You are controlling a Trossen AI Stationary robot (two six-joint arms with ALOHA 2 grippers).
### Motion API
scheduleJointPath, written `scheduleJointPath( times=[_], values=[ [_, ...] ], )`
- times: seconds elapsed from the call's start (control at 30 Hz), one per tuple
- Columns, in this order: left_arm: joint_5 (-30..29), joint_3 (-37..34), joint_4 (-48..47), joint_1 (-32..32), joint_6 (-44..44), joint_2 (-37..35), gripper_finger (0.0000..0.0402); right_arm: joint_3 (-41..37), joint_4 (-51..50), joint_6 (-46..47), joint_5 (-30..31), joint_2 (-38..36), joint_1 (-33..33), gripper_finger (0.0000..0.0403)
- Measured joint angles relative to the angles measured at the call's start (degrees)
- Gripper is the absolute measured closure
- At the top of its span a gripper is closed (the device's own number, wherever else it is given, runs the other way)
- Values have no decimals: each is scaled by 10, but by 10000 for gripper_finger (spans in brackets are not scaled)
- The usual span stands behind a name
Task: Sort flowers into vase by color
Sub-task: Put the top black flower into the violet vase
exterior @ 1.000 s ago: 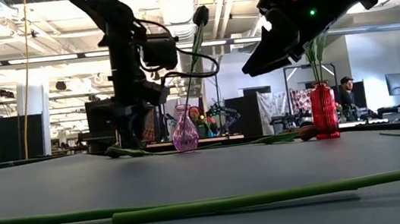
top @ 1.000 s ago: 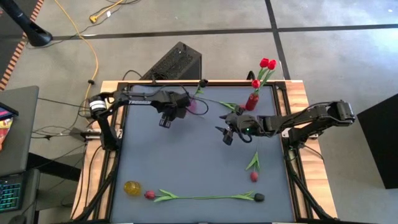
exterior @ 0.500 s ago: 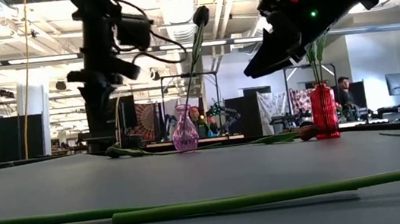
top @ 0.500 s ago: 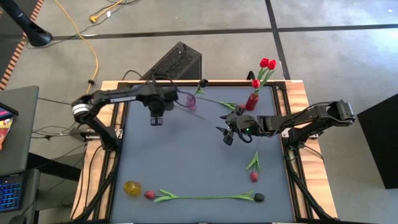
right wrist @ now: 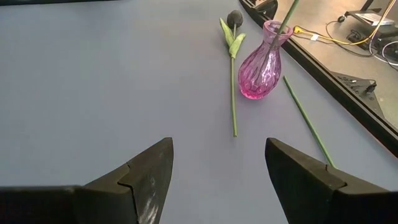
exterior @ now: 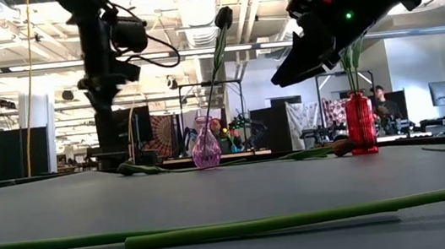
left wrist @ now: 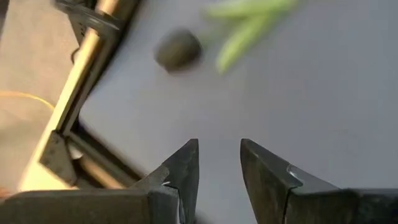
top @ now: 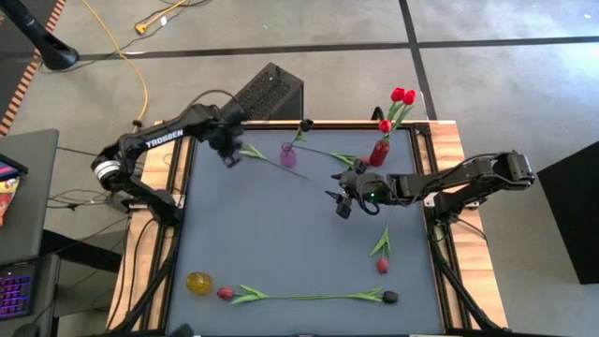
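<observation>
My left gripper (top: 228, 153) (left wrist: 219, 144) hovers open over the table's far left part, above a dark-headed tulip (left wrist: 178, 50) that lies flat, its leaves (top: 251, 150) beside the pink vase (top: 288, 155) (right wrist: 261, 61). One dark tulip (top: 305, 124) stands in that vase. The red vase (top: 378, 151) holds red tulips (top: 402, 95). My right gripper (top: 340, 203) (right wrist: 217, 146) hangs open above the table's middle, right of the pink vase. More tulips lie at the near edge (top: 309, 297) and near right (top: 382, 265).
A yellow round object (top: 198, 282) sits at the near left corner. Another stem with leaves (top: 343, 159) lies between the two vases. The table's wooden rim (top: 178, 187) runs close to my left gripper. Bare grey mat (top: 271, 234) spreads across the middle.
My left arm has swung away from the pink vase toward the table's left and far edge, and now hangs over the lying dark tulip's head. The flowers and vases have stayed where they were.
</observation>
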Motion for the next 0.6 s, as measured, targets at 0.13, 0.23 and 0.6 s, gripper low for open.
scheduleJointPath(
  times=[0.13,0.23,0.6],
  values=[
    [43,0,98,32,-29,20,295,0,1,0,0,0,0,121],
    [45,0,145,46,-56,44,295,0,1,0,0,0,0,121],
    [18,61,167,58,-97,114,238,0,2,0,0,0,0,121]
  ],
)
